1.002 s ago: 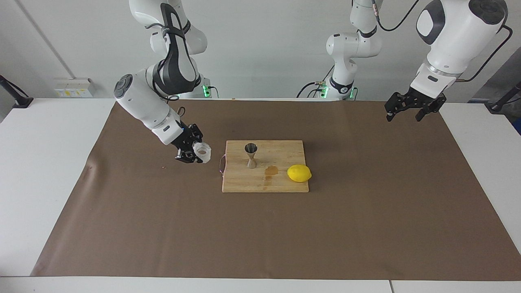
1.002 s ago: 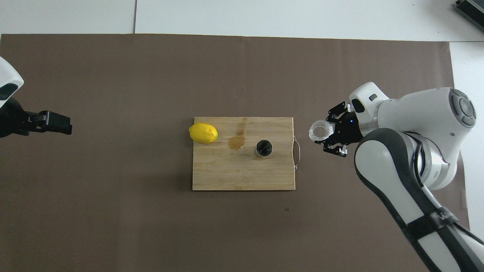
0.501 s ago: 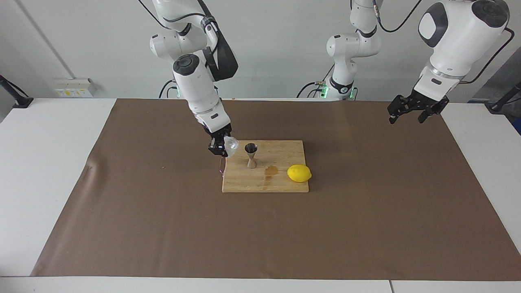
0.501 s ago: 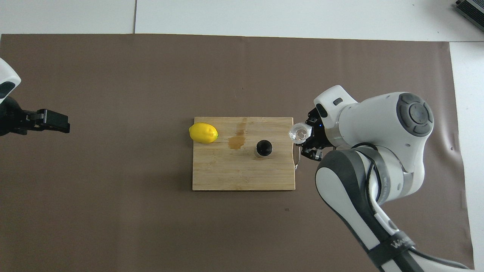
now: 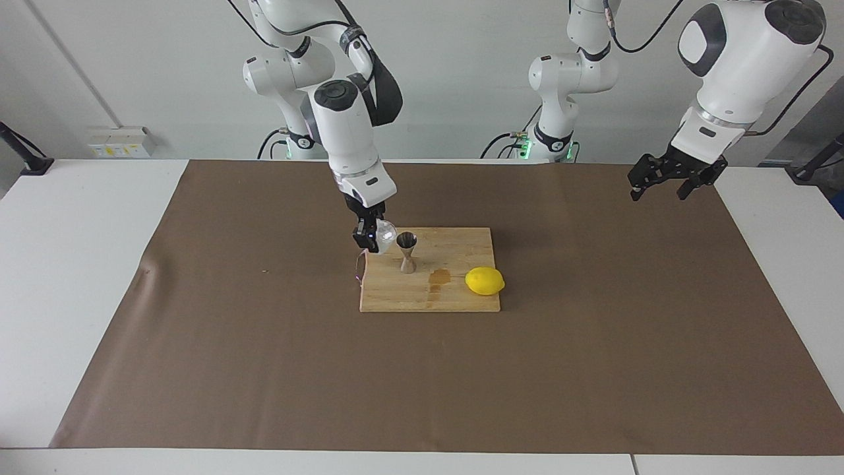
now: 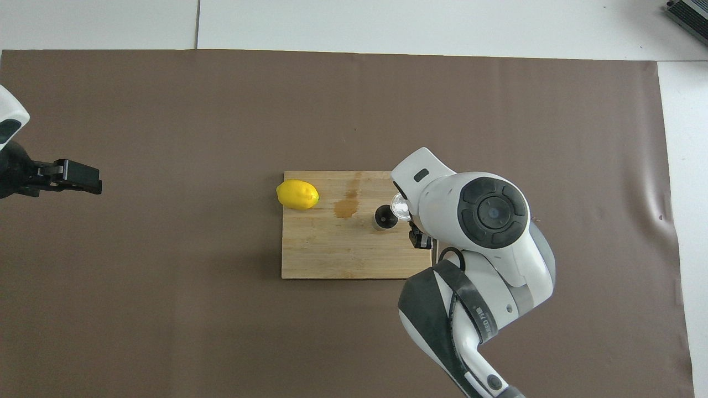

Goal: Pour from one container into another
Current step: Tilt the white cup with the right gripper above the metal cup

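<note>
- Facing view: my right claw (image 5: pixel 373 239) is clamped shut on the small clear faceted glass cup (image 5: pixel 384 234), holding it tipped, just beside the top cone of the silver-grey hourglass-shaped metal jigger (image 5: pixel 407 251).
- The jigger stands upright on the pale wooden cutting board (image 5: pixel 455 293), toward the right arm's end of it. A darker wet-looking stain (image 5: pixel 438 278) lies between the jigger and the yellow lemon (image 5: pixel 484 281).
- The jigger's mouth is narrow and its waist thin. If I tip too fast or sit off-centre, I judge the pour would miss and add to that stain.
- If the cup's rim knocks the top cone, the jigger could topple.
- My left claw (image 5: pixel 666 178) waits with its fingers spread and empty, over the brown mat at the left arm's end of the table.
- Overhead view: my own right arm covers most of the glass cup (image 6: pixel 399 205); only a glint shows at the rim of the jigger (image 6: pixel 385 216).
- Whether cup and jigger touch, I cannot tell from here, so alignment is a blind risk.
- The left claw (image 6: pixel 77 177) hangs well apart from the cutting board (image 6: pixel 332 254) and lemon (image 6: pixel 297 194).
</note>
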`<state>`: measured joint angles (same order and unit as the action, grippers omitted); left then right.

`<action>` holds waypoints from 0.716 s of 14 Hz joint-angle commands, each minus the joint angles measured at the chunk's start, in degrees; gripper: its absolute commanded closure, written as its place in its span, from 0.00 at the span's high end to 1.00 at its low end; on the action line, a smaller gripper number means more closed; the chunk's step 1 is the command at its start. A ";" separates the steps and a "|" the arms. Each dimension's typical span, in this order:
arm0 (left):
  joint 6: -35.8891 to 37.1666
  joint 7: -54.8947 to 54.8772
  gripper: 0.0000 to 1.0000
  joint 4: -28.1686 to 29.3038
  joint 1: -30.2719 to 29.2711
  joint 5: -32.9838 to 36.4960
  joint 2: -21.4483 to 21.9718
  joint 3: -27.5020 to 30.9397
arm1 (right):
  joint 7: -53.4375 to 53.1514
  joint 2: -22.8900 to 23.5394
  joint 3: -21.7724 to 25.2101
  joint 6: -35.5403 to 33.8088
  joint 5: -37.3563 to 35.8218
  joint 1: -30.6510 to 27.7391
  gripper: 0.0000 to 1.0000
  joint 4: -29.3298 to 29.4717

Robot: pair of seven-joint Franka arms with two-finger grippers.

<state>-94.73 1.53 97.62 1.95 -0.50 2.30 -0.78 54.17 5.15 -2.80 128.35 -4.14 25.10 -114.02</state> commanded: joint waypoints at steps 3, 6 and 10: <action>-0.28 0.67 1.00 0.73 0.86 0.94 0.43 0.69 | -2.23 0.82 -0.01 0.14 -8.41 1.70 0.00 0.38; -0.54 0.67 1.00 0.64 0.86 1.12 0.43 0.69 | -2.23 0.56 -0.01 -0.38 -14.98 3.28 0.00 0.29; -1.95 0.67 1.00 0.11 1.91 1.12 0.60 0.17 | -2.32 0.30 -0.18 -0.30 -20.97 4.60 0.00 -0.23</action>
<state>-95.89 1.52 97.73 2.64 -0.50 2.33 -0.83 53.12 5.76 -2.83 128.27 -21.30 29.35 -114.03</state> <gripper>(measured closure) 0.000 0.493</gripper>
